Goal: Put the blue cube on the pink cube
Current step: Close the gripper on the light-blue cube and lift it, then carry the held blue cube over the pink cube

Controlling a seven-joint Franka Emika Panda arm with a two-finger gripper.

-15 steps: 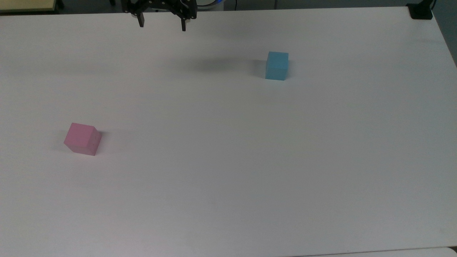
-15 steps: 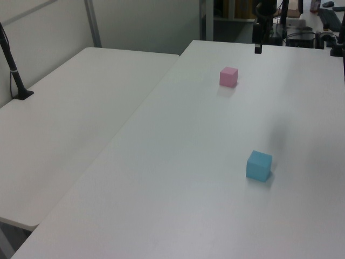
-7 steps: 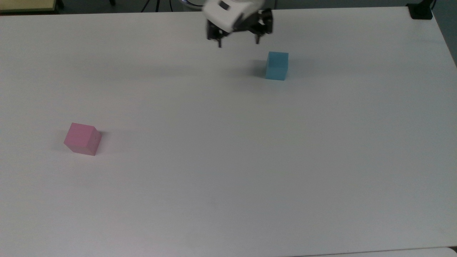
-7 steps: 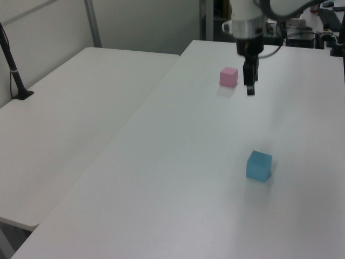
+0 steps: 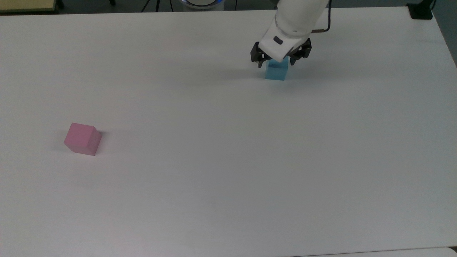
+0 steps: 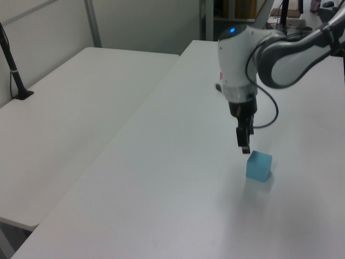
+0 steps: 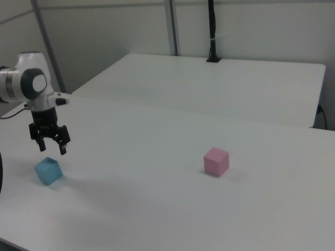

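The gripper hangs with its fingers spread wide and empty, and the blue cube sits right under it on the table, near the top view's far edge.

Lighting is looking pretty flat and even here, soft overhead-type light washing over the white surface with no hard glare anywhere. Shadows are staying faint and fuzzy: the pink cube is casting a small dim smudge toward the top view's right, and the blue cube is sitting in a pale grey patch spreading to the top view's left. In the top view the surface is shading a bit cooler and greyer toward the right side. The left view and right view are coming out softer and a little noisy, with the white arm looking slightly washed out.
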